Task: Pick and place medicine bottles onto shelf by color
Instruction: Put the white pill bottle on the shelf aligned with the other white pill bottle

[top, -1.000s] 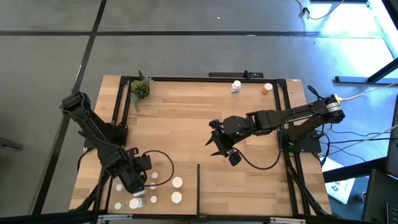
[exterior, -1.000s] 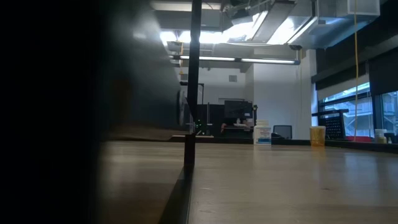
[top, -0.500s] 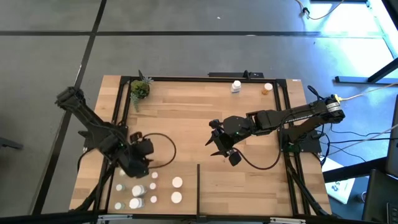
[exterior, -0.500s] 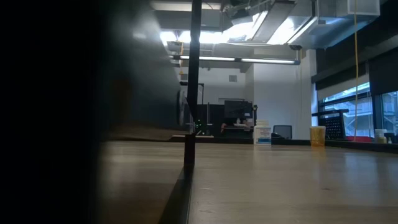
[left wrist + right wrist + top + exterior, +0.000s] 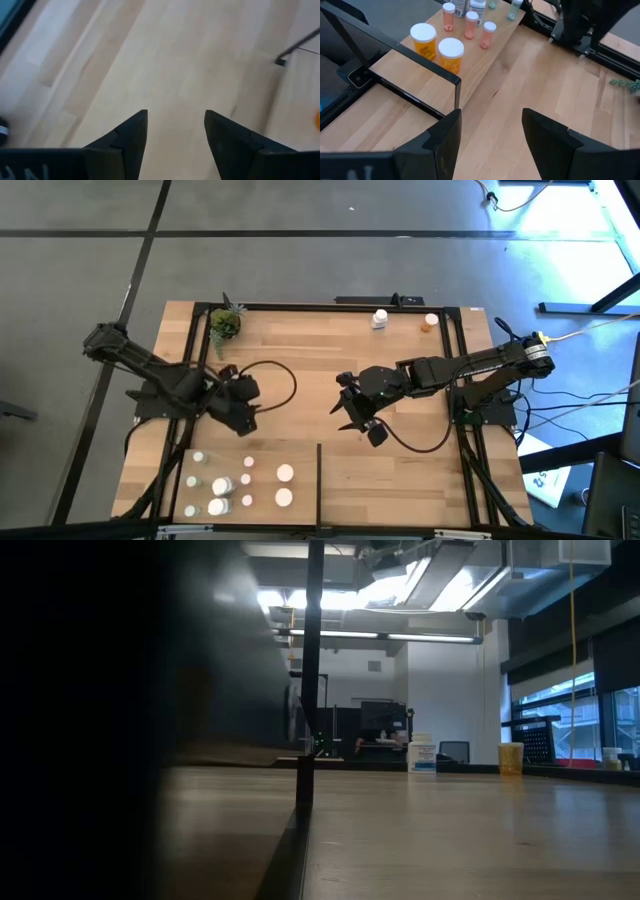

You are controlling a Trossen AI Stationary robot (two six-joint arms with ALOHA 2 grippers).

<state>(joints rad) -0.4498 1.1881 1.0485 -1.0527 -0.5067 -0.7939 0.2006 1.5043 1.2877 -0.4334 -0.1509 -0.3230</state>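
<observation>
Both sets of fingers stand parted and empty: the left gripper over bare planks, the right gripper at mid-shelf. Most medicine bottles cluster left of the divider strip; a white bottle and an orange bottle stand unsorted at the shelf far edge.

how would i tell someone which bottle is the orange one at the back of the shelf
Start at the shelf's far edge, opposite the cluster of bottles. Two bottles stand there near the right corner; the orange bottle is the one closer to the corner. Its neighbour, the white bottle, has a blue-printed label.
</observation>
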